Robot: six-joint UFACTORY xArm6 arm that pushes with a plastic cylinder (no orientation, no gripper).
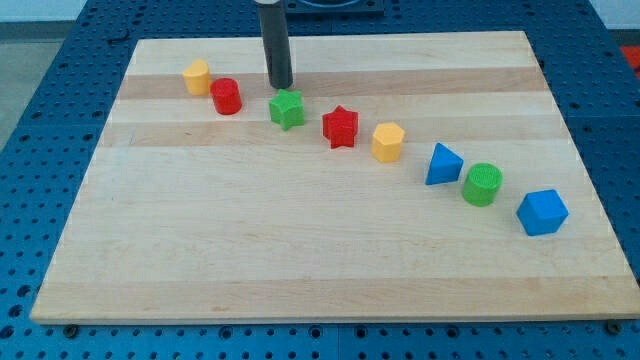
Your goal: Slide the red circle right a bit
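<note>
The red circle [227,96] is a short red cylinder at the upper left of the wooden board [300,240]. A yellow block [197,76] stands just to its upper left, nearly touching it. My tip [281,87] is the lower end of the dark rod, to the right of the red circle with a gap between them. The tip sits just above the green star [287,109], close to its top edge.
To the right, a line of blocks runs down toward the view's right: a red star [340,127], a yellow hexagon [388,142], a blue triangle [442,165], a green circle [483,184] and a blue cube [542,212].
</note>
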